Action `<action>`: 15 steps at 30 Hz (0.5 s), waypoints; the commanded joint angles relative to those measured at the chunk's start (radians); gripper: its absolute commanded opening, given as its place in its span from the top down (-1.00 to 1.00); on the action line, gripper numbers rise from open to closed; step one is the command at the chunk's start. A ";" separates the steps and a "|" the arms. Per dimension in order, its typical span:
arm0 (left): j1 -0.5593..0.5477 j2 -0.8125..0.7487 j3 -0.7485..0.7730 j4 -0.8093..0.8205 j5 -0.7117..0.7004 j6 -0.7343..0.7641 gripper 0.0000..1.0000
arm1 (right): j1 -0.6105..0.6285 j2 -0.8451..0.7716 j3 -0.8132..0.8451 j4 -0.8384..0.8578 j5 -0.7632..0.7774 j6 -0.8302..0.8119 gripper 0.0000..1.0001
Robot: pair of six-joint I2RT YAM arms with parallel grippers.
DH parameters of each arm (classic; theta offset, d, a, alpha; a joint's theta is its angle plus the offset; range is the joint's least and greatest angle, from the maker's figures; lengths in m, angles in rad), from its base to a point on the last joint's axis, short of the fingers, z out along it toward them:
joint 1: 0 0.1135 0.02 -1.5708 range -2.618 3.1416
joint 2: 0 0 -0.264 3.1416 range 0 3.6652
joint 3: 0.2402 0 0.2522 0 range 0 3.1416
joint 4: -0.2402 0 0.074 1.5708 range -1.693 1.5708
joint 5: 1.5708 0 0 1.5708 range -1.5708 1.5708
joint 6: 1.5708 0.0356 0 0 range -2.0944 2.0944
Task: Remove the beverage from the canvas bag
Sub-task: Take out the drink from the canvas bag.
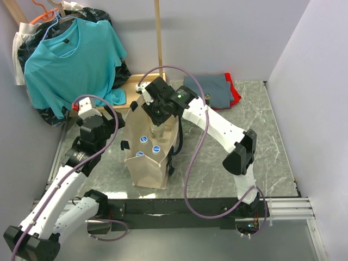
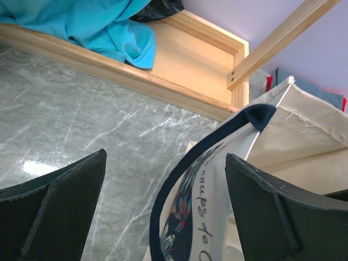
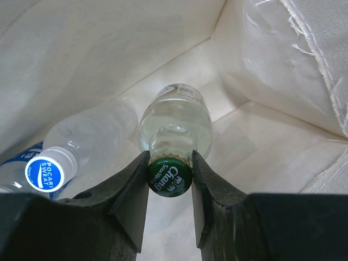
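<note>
The beige canvas bag (image 1: 147,166) stands upright at the table's middle, its mouth open. Inside it, a clear glass beverage bottle (image 3: 175,117) with a green cap (image 3: 170,175) stands upright. My right gripper (image 3: 170,162) reaches down into the bag (image 3: 109,49) and is shut on the bottle's cap and neck. A plastic bottle with a blue-and-white cap (image 3: 45,171) lies beside it, to the left in the right wrist view. My left gripper (image 2: 166,157) is open, its fingers either side of the bag's printed wall (image 2: 217,185) and black handle (image 2: 176,182).
A teal T-shirt (image 1: 68,54) hangs on a hanger at the back left over a black plastic bag (image 1: 32,49). A wooden frame (image 2: 185,60) lies behind the canvas bag. Folded grey and red cloth (image 1: 215,89) sits at the back. Walls close in on both sides.
</note>
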 commanded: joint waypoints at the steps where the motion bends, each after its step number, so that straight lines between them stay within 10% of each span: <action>1: -0.003 0.026 0.078 0.064 -0.020 0.035 -0.93 | 0.012 -0.090 0.075 0.088 0.024 0.002 1.00; 15: -0.003 0.011 0.039 0.138 0.010 0.043 -0.93 | 0.024 -0.139 0.066 0.093 0.089 0.016 1.00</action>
